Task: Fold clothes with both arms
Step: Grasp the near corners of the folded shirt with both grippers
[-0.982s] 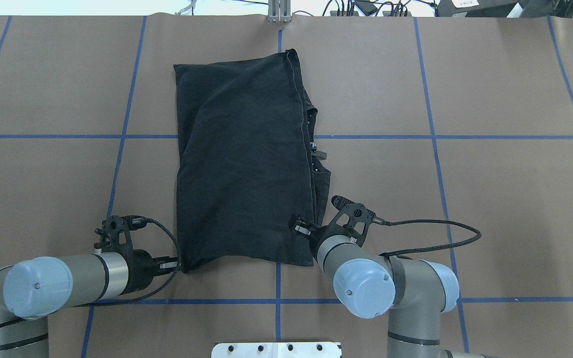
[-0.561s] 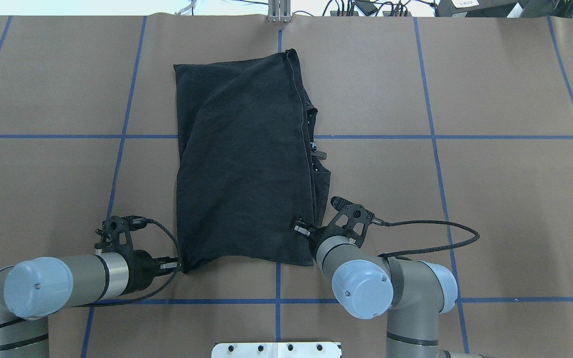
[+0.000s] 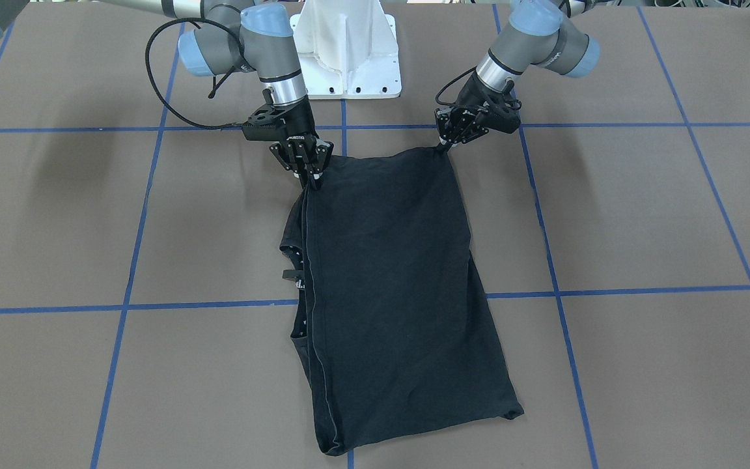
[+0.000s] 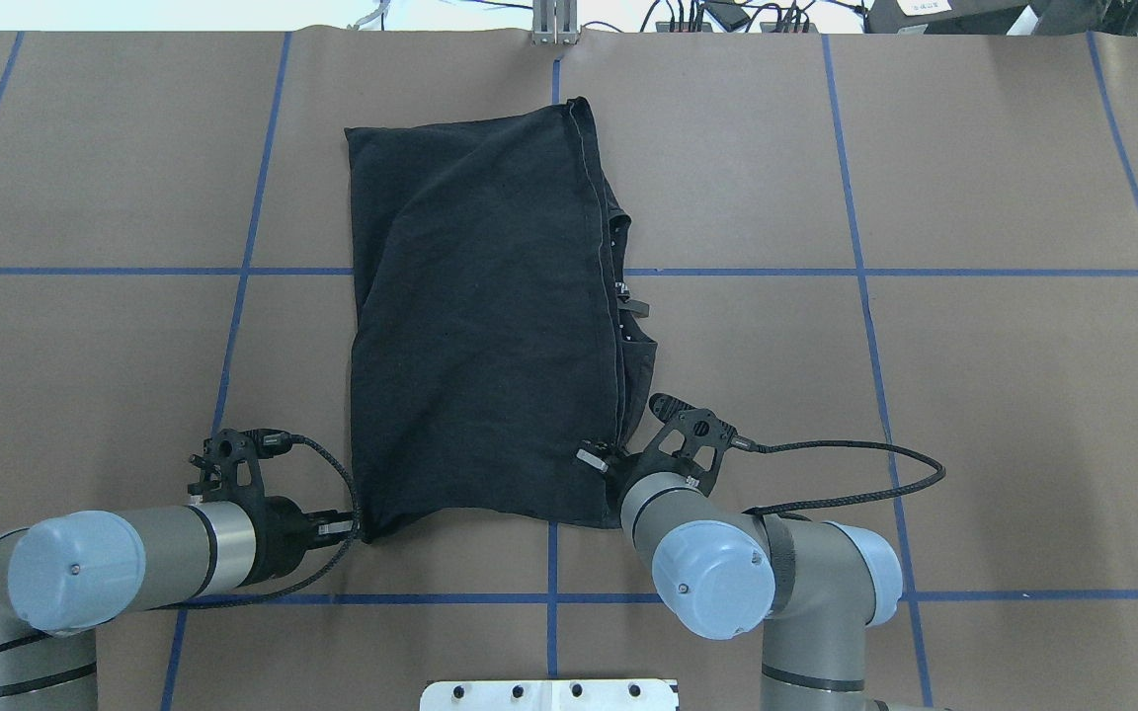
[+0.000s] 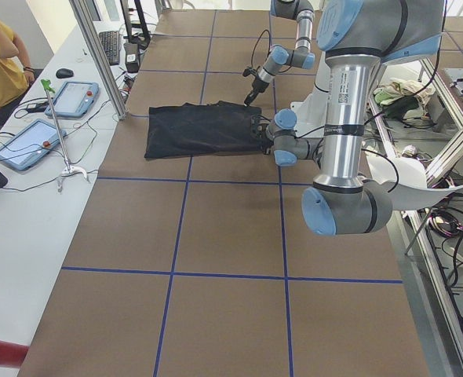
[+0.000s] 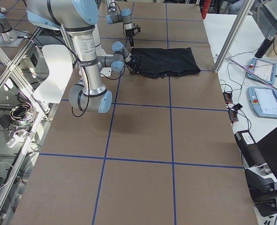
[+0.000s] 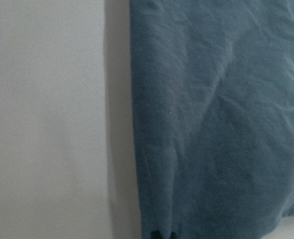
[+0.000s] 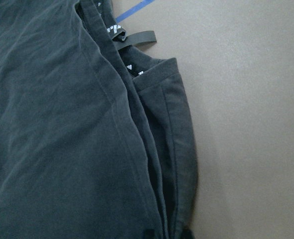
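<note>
Lying flat at the centre of the table (image 4: 925,395), long axis 12 to 6 o'clock (12 taken as away from the robot), the black T-shirt (image 4: 480,316) is seen folded lengthwise, plain side up. Stacked hems and a grey label strip (image 8: 137,37) are exposed along its 3 o'clock edge.

Left gripper (image 3: 443,146): at the 7 o'clock corner, jaws pressed together on a pinch of cloth.

Right gripper (image 3: 313,177): at 5 o'clock, jaws set either side of the layered edge; closing, not yet clamped.

Cloth is judged light, limp, not fragile. Sag and slipping layers are to be expected on lifting. Hold is best taken at both near corners, through every layer.
</note>
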`<state>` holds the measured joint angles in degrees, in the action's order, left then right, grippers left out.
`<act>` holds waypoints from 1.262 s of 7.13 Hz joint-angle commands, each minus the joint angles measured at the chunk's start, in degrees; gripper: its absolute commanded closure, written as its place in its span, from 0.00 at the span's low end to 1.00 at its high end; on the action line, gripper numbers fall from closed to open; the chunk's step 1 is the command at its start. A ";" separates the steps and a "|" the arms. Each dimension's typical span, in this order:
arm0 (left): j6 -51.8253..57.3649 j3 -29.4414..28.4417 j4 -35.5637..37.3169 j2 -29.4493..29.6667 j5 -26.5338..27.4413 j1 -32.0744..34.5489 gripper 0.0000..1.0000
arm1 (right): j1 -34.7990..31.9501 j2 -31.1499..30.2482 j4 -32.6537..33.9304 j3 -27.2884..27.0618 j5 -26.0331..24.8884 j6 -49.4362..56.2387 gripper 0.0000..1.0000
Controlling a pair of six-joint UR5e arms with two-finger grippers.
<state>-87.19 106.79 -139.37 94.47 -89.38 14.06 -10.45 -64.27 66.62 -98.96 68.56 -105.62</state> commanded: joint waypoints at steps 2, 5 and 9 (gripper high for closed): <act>0.00 -0.09 -0.02 0.02 -0.09 0.00 1.00 | 0.08 -0.06 0.00 -0.35 -0.01 0.07 0.79; 0.18 0.61 0.07 0.11 -0.70 0.00 1.00 | -0.27 -0.76 0.00 -1.75 0.25 0.94 1.00; 0.27 10.33 1.11 -1.99 -3.60 0.00 1.00 | 6.47 -11.46 0.88 -17.63 -1.57 0.95 1.00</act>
<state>-86.93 113.12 -138.89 93.72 -92.54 14.15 -7.16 -71.92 67.33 -111.35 68.39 -104.68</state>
